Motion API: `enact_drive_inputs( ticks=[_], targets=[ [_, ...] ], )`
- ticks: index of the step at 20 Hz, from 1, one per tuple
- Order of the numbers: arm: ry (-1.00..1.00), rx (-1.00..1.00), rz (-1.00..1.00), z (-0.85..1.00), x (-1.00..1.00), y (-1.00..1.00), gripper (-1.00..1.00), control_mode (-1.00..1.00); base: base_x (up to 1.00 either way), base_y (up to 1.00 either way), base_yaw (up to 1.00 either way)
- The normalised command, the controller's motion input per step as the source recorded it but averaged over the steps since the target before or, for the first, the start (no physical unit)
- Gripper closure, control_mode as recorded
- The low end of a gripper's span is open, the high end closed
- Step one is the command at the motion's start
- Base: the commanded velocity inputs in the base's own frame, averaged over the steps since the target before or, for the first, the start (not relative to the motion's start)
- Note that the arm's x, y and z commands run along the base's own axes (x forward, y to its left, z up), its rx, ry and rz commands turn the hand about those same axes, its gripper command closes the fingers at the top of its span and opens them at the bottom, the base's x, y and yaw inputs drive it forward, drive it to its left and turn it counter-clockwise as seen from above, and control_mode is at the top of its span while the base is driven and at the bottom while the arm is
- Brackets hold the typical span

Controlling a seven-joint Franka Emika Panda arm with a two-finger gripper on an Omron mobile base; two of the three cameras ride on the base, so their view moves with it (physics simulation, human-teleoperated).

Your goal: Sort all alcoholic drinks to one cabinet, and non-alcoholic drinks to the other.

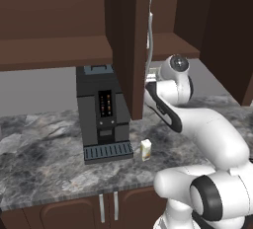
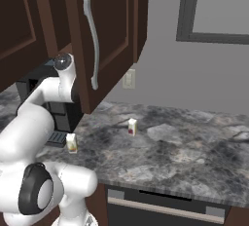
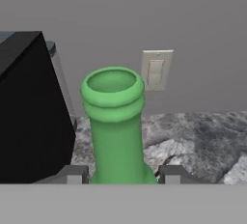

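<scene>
Gripper (image 3: 119, 175) is pinching the green bottle (image 3: 116, 126) low on its neck, with one finger tip (image 3: 72, 174) on each side. To the left of the bottle stands the black coffee machine (image 1: 102, 112) on the grey marble counter (image 2: 185, 157). Just beside the machine's drip tray stands the cream carton (image 1: 146, 150). Well apart from the machine, on the open counter, stands the white carton (image 2: 132, 126). Above the machine hangs the narrow cabinet door with its silver handle (image 2: 92, 47).
</scene>
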Motion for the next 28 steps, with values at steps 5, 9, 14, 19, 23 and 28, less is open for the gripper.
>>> enact_drive_inputs(
  ticks=[5, 9, 14, 19, 23, 28],
  targets=[
    [-0.04, 0.0, -0.03, 0.33, -0.08, -0.03, 1.0, -1.0, 0.0, 0.0, 0.0],
    [-0.05, 0.0, -0.03, 0.31, -0.12, -0.03, 1.0, -1.0, 0.0, 0.0, 0.0],
    [-0.06, 0.0, -0.03, 0.31, -0.12, -0.02, 1.0, -1.0, 0.0, 0.0, 0.0],
    [-0.07, 0.0, -0.03, 0.33, -0.09, -0.04, 1.0, -1.0, 0.0, 0.0, 0.0],
    [-0.06, 0.0, -0.03, 0.34, -0.09, -0.06, 1.0, -1.0, 0.0, 0.0, 0.0],
    [-0.04, 0.0, -0.02, 0.36, -0.06, -0.09, 1.0, -1.0, 0.0, 0.0, 0.0]
  ],
)
